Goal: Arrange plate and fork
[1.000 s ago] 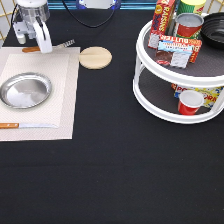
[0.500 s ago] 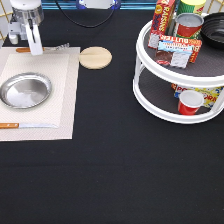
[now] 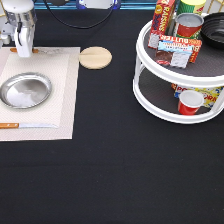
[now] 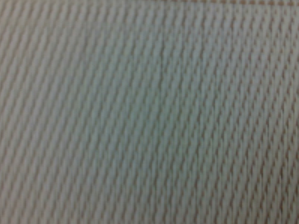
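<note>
**Ana:** Where does the arm stand?

**Ben:** The white two-finger gripper (image 3: 24,46) is low at the far edge of the beige woven placemat (image 3: 65,100), at 12 o'clock from the round shiny silver metal plate (image 3: 25,91). It sits right over the small fork with silver tines and a brown-orange wooden handle (image 3: 44,50). The fork is held level in the jaws along that edge, with its tines pointing toward 3 o'clock.

**Ana:** Are the jaws apart or together?

**Ben:** Nearly together, most likely closed on the fork's handle. The wrist view shows only the mat's weave, from very close.

**Ana:** And the rest?

**Ben:** The plate rests on the mat. A long knife with an orange wooden handle (image 3: 27,126) lies at its 6 o'clock. A round tan wooden disc (image 3: 95,57) sits off the mat at 2 o'clock. A white two-tier rack of groceries (image 3: 175,112) stands well apart at 3 o'clock.

**Ana:** What does the work at the fork demand?

**Ben:** Probably a hand centred across the slim handle, not the tines. It should also stay vertical, so the fork remains flat and clear of the plate's rim.
</note>
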